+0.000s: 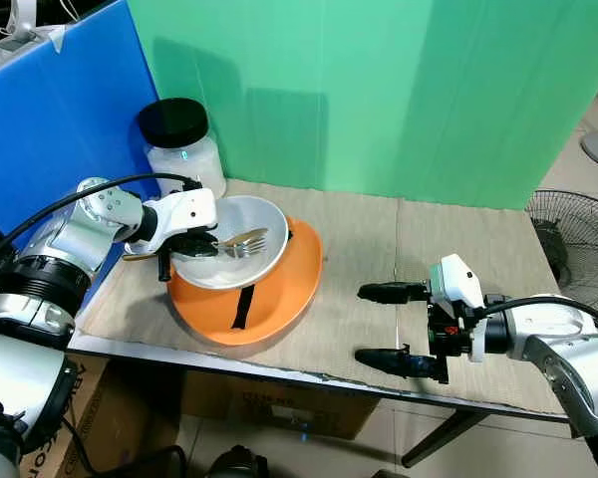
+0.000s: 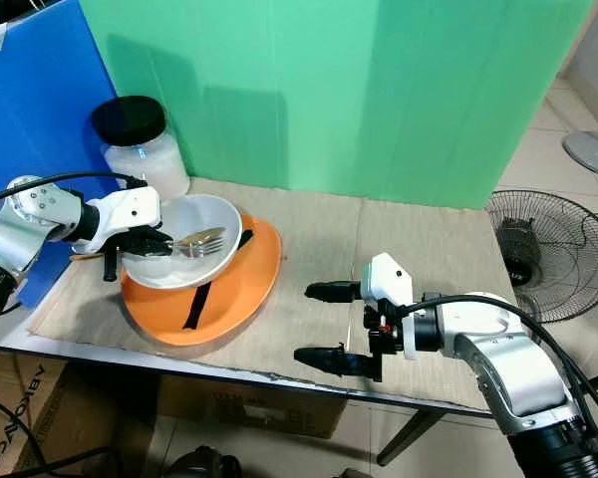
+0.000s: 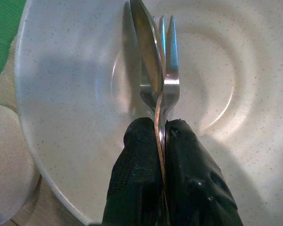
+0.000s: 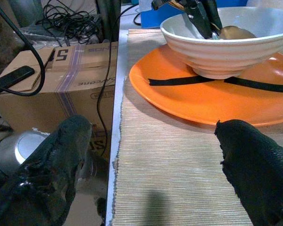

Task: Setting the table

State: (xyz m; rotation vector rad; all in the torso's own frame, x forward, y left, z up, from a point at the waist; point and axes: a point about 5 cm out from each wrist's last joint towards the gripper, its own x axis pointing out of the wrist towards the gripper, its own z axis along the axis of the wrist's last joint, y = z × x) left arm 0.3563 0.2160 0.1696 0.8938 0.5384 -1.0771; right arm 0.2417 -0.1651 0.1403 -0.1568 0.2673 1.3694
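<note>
A white bowl [image 1: 264, 221] sits on an orange plate [image 1: 289, 289] crossed by a black strip, at the table's left. My left gripper [image 1: 194, 244] is over the bowl's near-left rim, shut on a spoon [image 3: 146, 42] and a fork [image 3: 169, 52] held together. Their heads [image 1: 244, 242] lie inside the bowl, and the handles [image 1: 137, 256] stick out past the bowl to the left. My right gripper [image 1: 381, 324] stands open well above the mat, right of the plate, holding nothing.
A glass jar with a black lid [image 1: 179, 144] stands behind the bowl by the blue panel [image 1: 60, 119]. A green backdrop [image 1: 399, 90] closes the table's far side. A cardboard box [image 4: 66, 70] and cables lie on the floor; a fan [image 1: 578, 239] stands at the right.
</note>
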